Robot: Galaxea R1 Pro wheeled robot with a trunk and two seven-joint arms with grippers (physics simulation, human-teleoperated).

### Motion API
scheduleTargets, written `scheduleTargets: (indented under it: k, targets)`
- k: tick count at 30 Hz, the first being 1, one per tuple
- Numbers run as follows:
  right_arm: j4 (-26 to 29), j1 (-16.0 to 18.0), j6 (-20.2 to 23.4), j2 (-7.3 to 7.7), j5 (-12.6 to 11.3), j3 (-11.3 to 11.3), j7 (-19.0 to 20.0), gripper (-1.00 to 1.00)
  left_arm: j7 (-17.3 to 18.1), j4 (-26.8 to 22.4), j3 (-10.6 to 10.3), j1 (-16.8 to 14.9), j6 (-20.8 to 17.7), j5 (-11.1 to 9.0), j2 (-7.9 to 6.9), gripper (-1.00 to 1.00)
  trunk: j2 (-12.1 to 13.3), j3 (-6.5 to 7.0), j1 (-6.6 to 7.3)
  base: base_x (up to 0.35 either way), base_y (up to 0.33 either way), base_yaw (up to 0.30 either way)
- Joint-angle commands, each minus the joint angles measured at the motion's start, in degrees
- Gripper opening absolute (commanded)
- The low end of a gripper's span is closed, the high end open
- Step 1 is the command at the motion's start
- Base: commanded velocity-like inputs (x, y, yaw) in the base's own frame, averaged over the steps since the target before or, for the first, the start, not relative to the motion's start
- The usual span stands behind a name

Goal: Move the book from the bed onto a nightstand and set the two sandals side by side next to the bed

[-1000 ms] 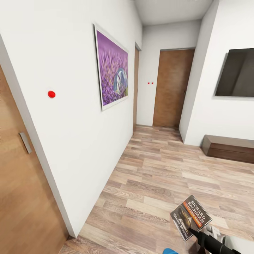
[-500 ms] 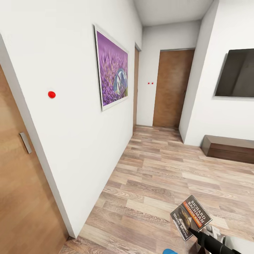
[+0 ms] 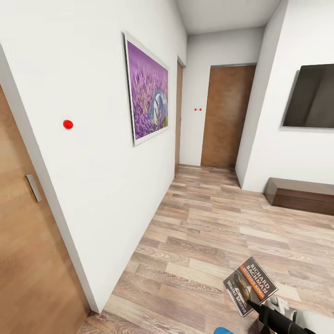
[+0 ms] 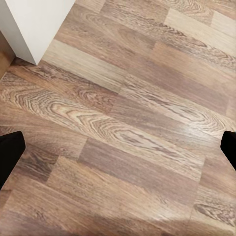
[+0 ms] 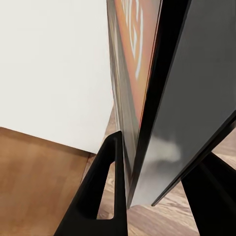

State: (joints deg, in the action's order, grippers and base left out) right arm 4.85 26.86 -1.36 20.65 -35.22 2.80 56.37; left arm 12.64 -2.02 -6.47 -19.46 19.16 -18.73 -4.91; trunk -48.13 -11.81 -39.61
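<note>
The book [image 3: 250,286], a dark cover with an orange band and white "Richard Bachman" lettering, hangs tilted over the wood floor at the lower right of the head view. My right gripper [image 3: 254,306] is shut on its lower edge. In the right wrist view the book [image 5: 130,93] stands edge-on, pinched between the two black fingers [image 5: 105,196] of the right gripper [image 5: 147,167]. My left gripper [image 4: 118,150] is open above bare floor planks, with nothing between its fingertips. The bed, the nightstand and the sandals are out of view. A small bright blue shape [image 3: 223,330] pokes in at the bottom edge; I cannot tell what it is.
A white wall [image 3: 93,153] with a purple picture [image 3: 147,90] runs along the left, ending at a wooden door [image 3: 28,241]. Another brown door [image 3: 227,116] closes the far end. A dark screen [image 3: 311,96] hangs right, above a long low dark cabinet [image 3: 301,195]. Wood floor [image 3: 208,232] stretches ahead.
</note>
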Motion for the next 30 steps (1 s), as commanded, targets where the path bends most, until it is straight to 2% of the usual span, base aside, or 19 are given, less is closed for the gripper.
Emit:
scheduleTargets:
  k: [1, 8, 17, 25, 30]
  targets:
    - [-0.05, 0.05, -0.13, 0.02, -0.29, 0.28, 0.15, -1.00, 0.25, 0.06, -0.47, -0.05, 0.18, -0.61, -0.02, 1.00, -0.06, -0.08, -0.01, 0.000, 0.000, 0.000]
    - [-0.10, 0.07, -0.13, 0.02, -0.29, 0.28, 0.06, -1.00, 0.26, 0.05, -0.39, -0.05, 0.18, -0.62, -0.05, 1.00, -0.06, -0.08, -0.01, 0.005, 0.042, 0.000]
    - [-0.10, 0.07, -0.09, 0.03, -0.29, 0.28, -0.03, -1.00, 0.31, 0.03, -0.38, -0.05, 0.18, -0.64, -0.10, 1.00, -0.06, -0.08, -0.01, 0.063, 0.217, 0.000]
    - [-0.10, 0.06, -0.12, -0.08, -0.29, 0.28, -0.18, -1.00, 0.37, 0.00, -0.38, -0.05, 0.18, -0.63, -0.10, 1.00, -0.06, -0.08, -0.01, 0.013, 0.019, 0.000]
    - [-0.10, 0.05, -0.13, -0.07, -0.29, 0.28, -0.20, -1.00, 0.35, 0.00, -0.38, -0.05, 0.16, -0.64, -0.10, 1.00, -0.06, -0.08, -0.01, 0.239, 0.001, 0.000]
